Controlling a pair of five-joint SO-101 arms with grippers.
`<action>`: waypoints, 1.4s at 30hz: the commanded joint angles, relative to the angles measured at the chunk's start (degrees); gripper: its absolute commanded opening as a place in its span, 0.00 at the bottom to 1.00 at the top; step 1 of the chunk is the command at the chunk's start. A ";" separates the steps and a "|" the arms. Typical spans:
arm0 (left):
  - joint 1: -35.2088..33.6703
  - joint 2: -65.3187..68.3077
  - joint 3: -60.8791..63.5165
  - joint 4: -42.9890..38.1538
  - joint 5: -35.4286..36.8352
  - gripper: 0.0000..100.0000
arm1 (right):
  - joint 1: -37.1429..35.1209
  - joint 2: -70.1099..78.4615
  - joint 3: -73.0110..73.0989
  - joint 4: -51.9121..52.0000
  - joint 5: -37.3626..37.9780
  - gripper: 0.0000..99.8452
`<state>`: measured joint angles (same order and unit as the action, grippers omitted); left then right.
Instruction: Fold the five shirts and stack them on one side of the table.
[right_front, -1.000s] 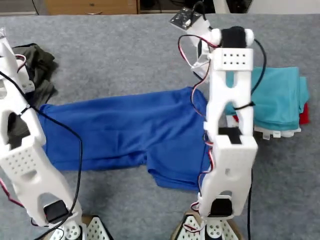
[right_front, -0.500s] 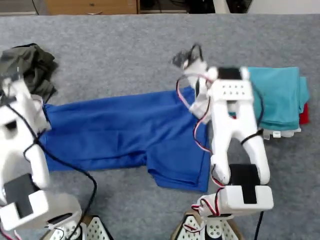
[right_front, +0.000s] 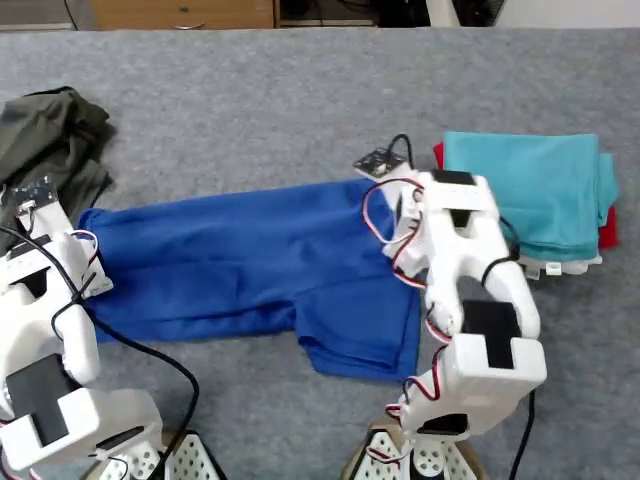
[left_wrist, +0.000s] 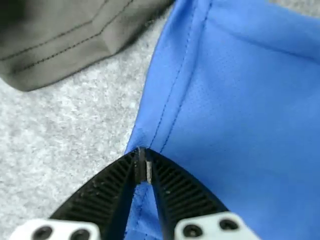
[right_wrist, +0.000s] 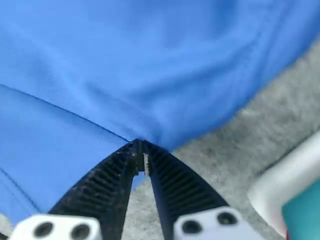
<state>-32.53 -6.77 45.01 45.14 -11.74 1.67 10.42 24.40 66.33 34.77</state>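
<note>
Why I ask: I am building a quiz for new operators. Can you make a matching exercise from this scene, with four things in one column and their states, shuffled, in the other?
Things:
1. blue shirt
2. dark green shirt
3. teal shirt
4. left gripper

States:
A. folded neatly
B. crumpled in a heap
C. spread out long
D. shut on a hem of the blue shirt

Pairs: 1-C, 2-B, 3-A, 4-D
</note>
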 joint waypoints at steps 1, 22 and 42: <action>-0.79 -1.80 0.09 -0.18 0.18 0.02 | 3.65 -0.13 0.04 -0.53 2.37 0.00; -5.01 -28.62 21.19 -3.87 -4.22 0.02 | -13.32 -53.14 31.69 14.24 23.91 0.13; -5.63 -29.14 23.91 -8.70 -4.22 0.02 | -24.84 -54.02 48.75 -0.79 26.29 0.15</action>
<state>-37.45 -34.64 69.01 37.05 -15.69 -22.86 -42.86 72.84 68.09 60.62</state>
